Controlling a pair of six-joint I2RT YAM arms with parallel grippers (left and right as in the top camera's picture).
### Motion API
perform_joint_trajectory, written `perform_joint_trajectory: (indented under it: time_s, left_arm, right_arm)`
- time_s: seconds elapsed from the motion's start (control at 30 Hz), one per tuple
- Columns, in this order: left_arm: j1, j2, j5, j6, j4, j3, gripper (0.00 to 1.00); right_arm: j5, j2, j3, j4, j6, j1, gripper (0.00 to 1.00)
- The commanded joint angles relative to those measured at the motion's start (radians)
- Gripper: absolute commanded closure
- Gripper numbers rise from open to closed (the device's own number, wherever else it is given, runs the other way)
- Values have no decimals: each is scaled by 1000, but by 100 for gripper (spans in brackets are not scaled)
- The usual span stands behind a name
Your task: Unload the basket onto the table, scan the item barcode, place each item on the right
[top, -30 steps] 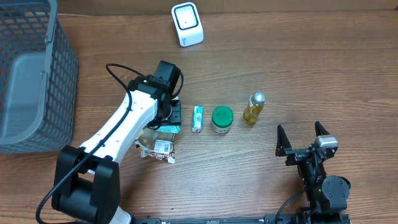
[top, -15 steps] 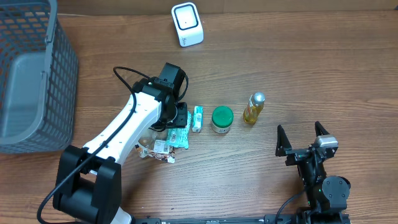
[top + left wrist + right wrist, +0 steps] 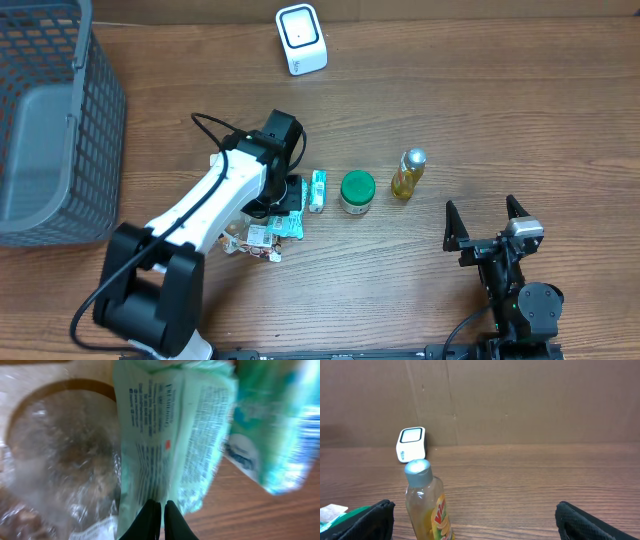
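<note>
Pale-green packet (image 3: 290, 224) sits at 8 o'clock from the table's (image 3: 520, 110) middle, its edge pinched between the fully closed jaws of the left gripper (image 3: 161, 520); the grey basket (image 3: 100, 130) is well apart at its 10 o'clock, a clear snack bag (image 3: 245, 238) touches it at 9 o'clock, and the white scanner (image 3: 301, 38) stands at 12 o'clock. From the packet's 1 o'clock, a small teal box (image 3: 318, 190), a green-lidded jar (image 3: 357, 191) and a yellow bottle (image 3: 407, 175) run in a row toward 3 o'clock. At 3 o'clock, well apart, the right gripper (image 3: 481, 205) has its jaws spread wide and holds nothing.
</note>
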Motion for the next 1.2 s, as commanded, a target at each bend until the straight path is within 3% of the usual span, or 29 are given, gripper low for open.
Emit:
perform_joint_trajectory:
  time_s: [0.0, 0.13, 0.27, 0.7, 0.83, 1.17]
  left_arm:
    - [-15, 83, 3, -3, 0, -12, 93]
    - [-12, 86, 84, 36, 14, 12, 96]
    - [-11, 32, 62, 35, -19, 87, 94]
    - [30, -40, -235, 18, -266, 127, 88]
    - [78, -42, -277, -19, -260, 120, 93]
    - [351, -120, -210, 43, -107, 121, 82]
  right_arm:
    - [4, -7, -10, 3, 2, -5, 0]
    - [4, -7, -10, 3, 2, -5, 0]
    - [4, -7, -10, 3, 2, -5, 0]
    - [4, -7, -10, 3, 2, -5, 0]
    - [4, -7, -10, 3, 2, -5, 0]
    - [4, -7, -10, 3, 2, -5, 0]
